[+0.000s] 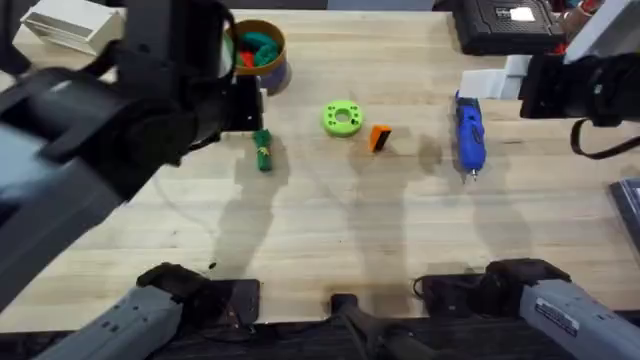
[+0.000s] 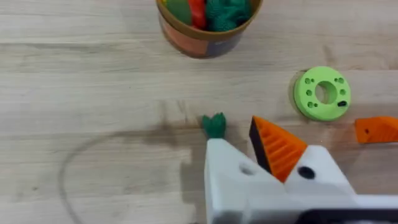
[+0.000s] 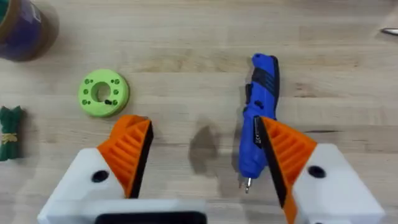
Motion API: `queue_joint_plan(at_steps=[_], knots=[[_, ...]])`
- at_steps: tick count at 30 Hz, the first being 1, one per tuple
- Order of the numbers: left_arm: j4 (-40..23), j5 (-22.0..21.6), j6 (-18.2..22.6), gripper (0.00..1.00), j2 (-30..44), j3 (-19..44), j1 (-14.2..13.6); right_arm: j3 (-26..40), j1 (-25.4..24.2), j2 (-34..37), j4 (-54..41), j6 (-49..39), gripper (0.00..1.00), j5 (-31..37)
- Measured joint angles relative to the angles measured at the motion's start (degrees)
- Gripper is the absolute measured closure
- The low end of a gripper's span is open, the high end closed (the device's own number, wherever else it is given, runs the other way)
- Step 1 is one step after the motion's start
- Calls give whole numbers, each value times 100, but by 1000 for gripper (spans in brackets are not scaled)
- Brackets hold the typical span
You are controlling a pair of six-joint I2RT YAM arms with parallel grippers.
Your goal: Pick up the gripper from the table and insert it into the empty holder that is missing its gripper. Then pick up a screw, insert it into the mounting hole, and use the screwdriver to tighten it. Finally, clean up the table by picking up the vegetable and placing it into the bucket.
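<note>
- The small orange wedge-shaped plastic finger with a black face [image 1: 380, 137] lies loose on the light-wood butcher-block bench [image 1: 320, 250], just beside the lime-green plastic ring with holes [image 1: 342, 118], on the side of the ring that faces the blue screwdriver.
- The white angular plastic holder [image 2: 227, 180] on the left claw [image 2: 249, 146] carries no finger; its twin beside it bears an orange ribbed finger [image 2: 277, 146].
- The left claw hangs over the bench near the ring, with its two sides brought together and nothing held.
- The dark-green toy vegetable with a bunched leafy end [image 1: 263, 150] lies on the bench on the far side of the ring from the orange finger; in the left wrist view its leafy tip shows just past the bare holder.
- The round orange-yellow bucket [image 1: 262, 55] stands beyond the ring, toward the bench's far edge, with green and red toy pieces inside.
- The blue pen-shaped electric screwdriver [image 1: 468, 135] lies flat on the bench, well apart from the ring, past the orange finger, its thin metal bit pointing to the near edge.
- The right claw [image 3: 202, 152] is spread wide and empty, both orange ribbed pads [image 3: 127, 149] fitted; the screwdriver lies below, close by one pad, and the ring is near the other.
</note>
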Motion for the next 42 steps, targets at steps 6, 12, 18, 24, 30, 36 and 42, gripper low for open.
queue_joint_plan(at_steps=[6,12,18,24,30,36,42], knots=[[-298,-245,59,991,-684,2,0,0,0,0,0,0,10,0],[-303,-347,87,991,-874,15,0,0,0,2,0,0,10,0],[-303,-364,112,914,-874,15,0,0,0,0,0,0,10,0],[-303,-366,132,660,-874,15,0,0,0,1,0,0,11,0],[-304,-366,148,309,-874,17,0,0,0,0,0,0,10,0],[-303,-366,147,95,-874,17,0,0,0,0,0,0,10,0],[-304,-366,148,30,-874,17,0,0,0,2,0,0,11,0]])
